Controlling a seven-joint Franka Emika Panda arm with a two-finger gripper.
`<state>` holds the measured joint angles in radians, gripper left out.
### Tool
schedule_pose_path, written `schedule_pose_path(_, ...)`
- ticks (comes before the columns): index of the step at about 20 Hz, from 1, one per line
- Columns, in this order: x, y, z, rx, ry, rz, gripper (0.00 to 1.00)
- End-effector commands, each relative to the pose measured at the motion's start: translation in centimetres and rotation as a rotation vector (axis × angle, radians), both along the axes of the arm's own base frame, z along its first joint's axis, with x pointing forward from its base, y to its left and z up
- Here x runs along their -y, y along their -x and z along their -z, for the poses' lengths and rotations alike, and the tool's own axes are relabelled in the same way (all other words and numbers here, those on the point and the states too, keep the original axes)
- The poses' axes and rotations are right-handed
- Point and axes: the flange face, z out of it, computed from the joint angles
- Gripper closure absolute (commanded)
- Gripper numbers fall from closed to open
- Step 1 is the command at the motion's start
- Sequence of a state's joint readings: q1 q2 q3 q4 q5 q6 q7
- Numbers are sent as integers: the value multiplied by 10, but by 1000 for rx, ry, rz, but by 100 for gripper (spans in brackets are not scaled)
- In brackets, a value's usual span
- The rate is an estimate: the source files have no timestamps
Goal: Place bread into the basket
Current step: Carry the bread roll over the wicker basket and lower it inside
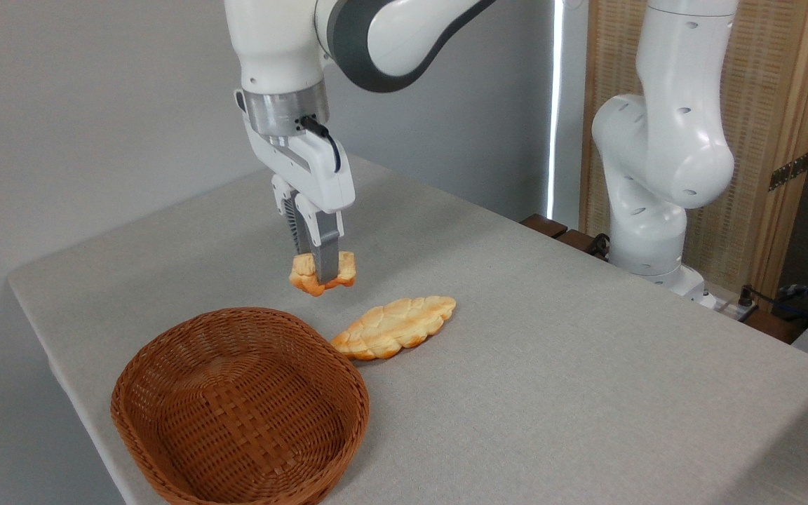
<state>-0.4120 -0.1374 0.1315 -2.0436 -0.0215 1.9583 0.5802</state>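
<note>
Bench (586, 365): grey, cloth-like matte top with a rounded near-left corner; it runs from the lower left up toward the right, and its far edge meets the wall.

Basket (165, 351): oval, reddish-brown wicker with shallow sloping sides, standing on the bench at its near-left end. Taken as the landmark for what follows.

Bread (300, 270): small lumpy bun, golden-orange with paler patches. It hangs above the bench surface, beyond the basket's far rim and slightly to its right, not inside the basket.

Hand (321, 270): white body with dark fingers pointing down, clenched on the bread, one finger across the bun's front face. It hangs from the white arm (278, 63) that comes down from the top of the view, behind the basket.

Braided loaf (395, 326): longer, flat, golden, lying on the bench just right of the basket's far rim, its near tip close to the wicker; whether they touch cannot be told.

Room: plain grey wall (81, 119) behind the basket; farther right, a bright vertical strip of light, a light wooden panel (776, 98) and the arm's white base column.
</note>
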Motion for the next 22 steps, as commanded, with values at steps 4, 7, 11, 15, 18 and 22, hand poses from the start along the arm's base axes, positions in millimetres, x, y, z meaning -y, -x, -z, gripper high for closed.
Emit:
schedule_pose_path(4, -35, -28, -16, 126, 32, -78, 66)
schedule_pose_path(7, -54, -42, -10, 170, 37, -119, 66)
schedule_pose_path(11, -71, -53, 0, 190, 35, -154, 63)
schedule_pose_path(15, -67, -59, 20, 166, 18, -150, 31)
schedule_pose_path(18, -64, -67, 30, 188, 7, -145, 0)
schedule_pose_path(22, -63, -70, 32, 210, 7, -142, 0)
